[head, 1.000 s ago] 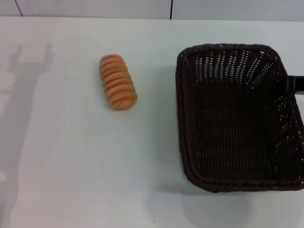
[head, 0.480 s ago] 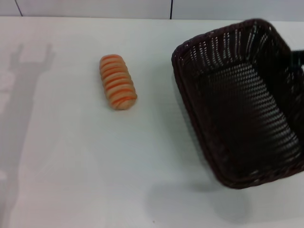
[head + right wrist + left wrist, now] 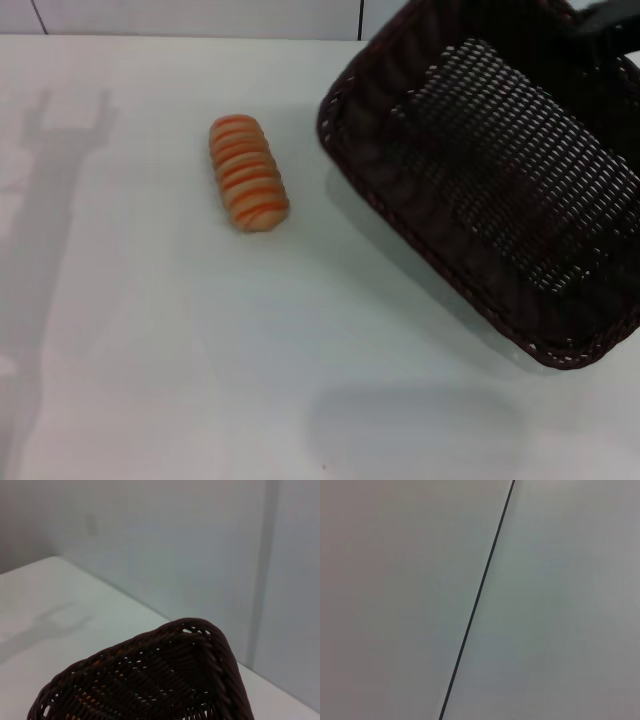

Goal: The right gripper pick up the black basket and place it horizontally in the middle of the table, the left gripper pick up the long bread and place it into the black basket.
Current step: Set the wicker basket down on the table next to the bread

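Black basket [image 3: 500, 190] airborne, tilted, skewed diagonal right of long bread [image 3: 248, 172], presumably mid-carry. Right pincer [image 3: 608, 18] at far rim; closed on it. Bread flat on worktop [image 3: 150, 330]. Left pincer unseen.

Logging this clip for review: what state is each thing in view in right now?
Black basket: lifted off the table, tilted, turned at an angle, empty.
Long bread: lying flat on the table, left of the basket, untouched, apart from it.
Right gripper: at the basket's far right corner; only partly in view.
Left gripper: not in view.
Table: carries the bread; a shadow lies under the basket.
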`<state>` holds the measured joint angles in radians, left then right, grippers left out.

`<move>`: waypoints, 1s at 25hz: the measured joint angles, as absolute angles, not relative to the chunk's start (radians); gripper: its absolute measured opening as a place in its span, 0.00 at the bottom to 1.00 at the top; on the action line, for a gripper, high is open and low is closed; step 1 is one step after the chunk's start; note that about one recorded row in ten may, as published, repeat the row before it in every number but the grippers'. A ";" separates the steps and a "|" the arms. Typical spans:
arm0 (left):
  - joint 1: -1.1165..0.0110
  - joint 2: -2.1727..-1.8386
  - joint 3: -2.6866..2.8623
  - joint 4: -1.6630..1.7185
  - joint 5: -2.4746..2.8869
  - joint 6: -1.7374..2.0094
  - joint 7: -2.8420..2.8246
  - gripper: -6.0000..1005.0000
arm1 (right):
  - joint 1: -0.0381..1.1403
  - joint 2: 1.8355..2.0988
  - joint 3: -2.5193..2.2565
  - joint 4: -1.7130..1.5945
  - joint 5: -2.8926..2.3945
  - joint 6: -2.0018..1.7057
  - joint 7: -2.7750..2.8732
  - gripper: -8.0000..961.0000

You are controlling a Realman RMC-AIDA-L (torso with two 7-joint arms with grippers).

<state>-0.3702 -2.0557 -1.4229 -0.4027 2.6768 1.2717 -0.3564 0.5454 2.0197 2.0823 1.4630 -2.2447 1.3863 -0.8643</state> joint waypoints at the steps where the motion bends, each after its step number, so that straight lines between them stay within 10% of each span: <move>1: -0.370 -2.056 -1.425 -0.403 2.677 1.270 -0.356 0.85 | 0.560 2.016 2.085 1.465 -2.227 1.410 -0.903 0.18; 25: -0.391 -2.064 -1.428 -0.414 2.669 1.248 -0.345 0.85 | 0.753 1.976 1.883 1.464 -2.222 1.760 -1.091 0.18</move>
